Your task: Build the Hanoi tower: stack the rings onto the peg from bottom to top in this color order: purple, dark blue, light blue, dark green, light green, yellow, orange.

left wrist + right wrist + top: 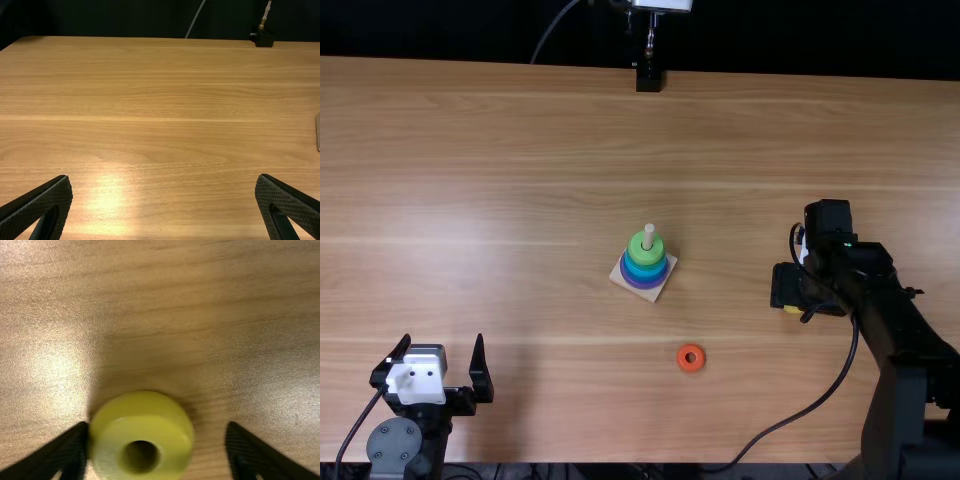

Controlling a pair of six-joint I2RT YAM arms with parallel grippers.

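The left pincer (164, 176) is spread; the right pincer (156, 426), also spread, flanks a yellow ring (167, 422), likely light, stiff, slick, best pinched across its sides.

Surface (500, 220): light brown wood. Directly on it rested a base (652, 296), an orange ring (691, 367) near that, and, well apart, a yellow ring (141, 426).
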